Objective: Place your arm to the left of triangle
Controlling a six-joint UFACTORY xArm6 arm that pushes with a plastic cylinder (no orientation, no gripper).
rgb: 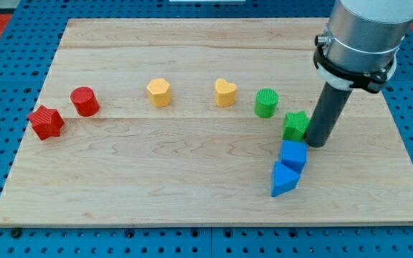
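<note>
Resting bare beside the green star (pixel 295 125), my tip (pixel 317 145) has the blue triangle (pixel 285 179) below-left of it, so I should skirt the blue cube (pixel 293 155) and stop at the triangle's left.

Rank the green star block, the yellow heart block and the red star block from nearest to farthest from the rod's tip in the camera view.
Measured from my tip, at the view's right:
1. Green star block: right beside the tip, on its left.
2. Yellow heart block: mid-board, further left and toward the view's top.
3. Red star block: far left edge of the board.
</note>
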